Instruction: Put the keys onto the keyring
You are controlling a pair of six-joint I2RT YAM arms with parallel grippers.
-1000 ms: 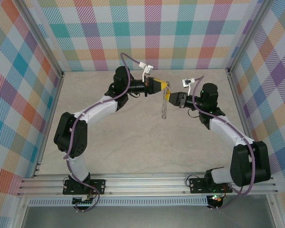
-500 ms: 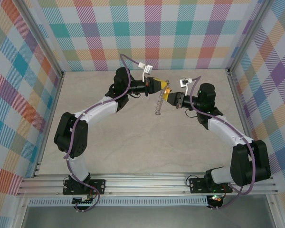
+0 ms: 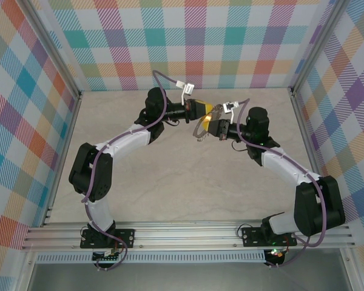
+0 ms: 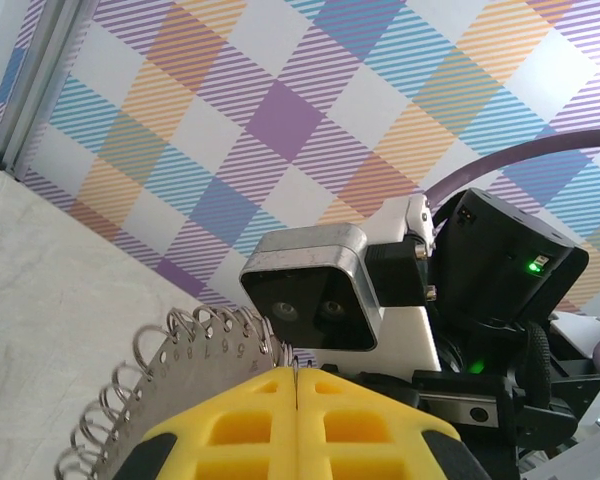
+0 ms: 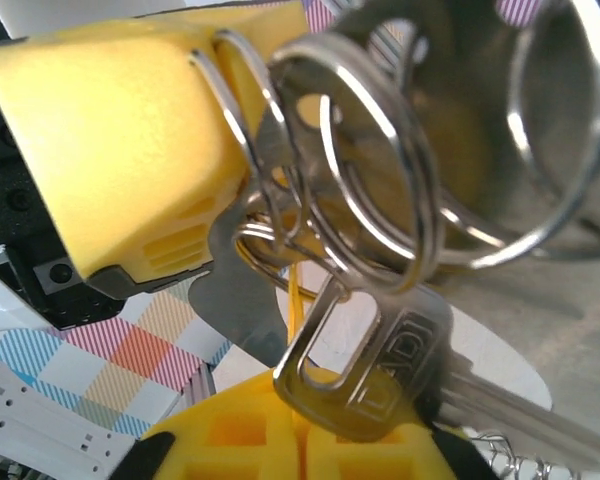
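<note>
Left pincer [image 4: 296,400] tight on keyring [image 4: 195,352], right pincer [image 5: 300,435] tight on key [image 5: 380,365].

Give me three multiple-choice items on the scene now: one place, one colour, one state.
1. Where do the left gripper and right gripper meet? A near the bases; B over the far middle of the table; C at the left wall.
2. What colour are the fingers? A blue; B red; C yellow.
3. The right gripper is: A shut on the key; B open; C shut on nothing.
Answers: B, the top view shows them close together there; C, both wrist views show yellow; A, the key's head sits clamped between its fingers.
</note>
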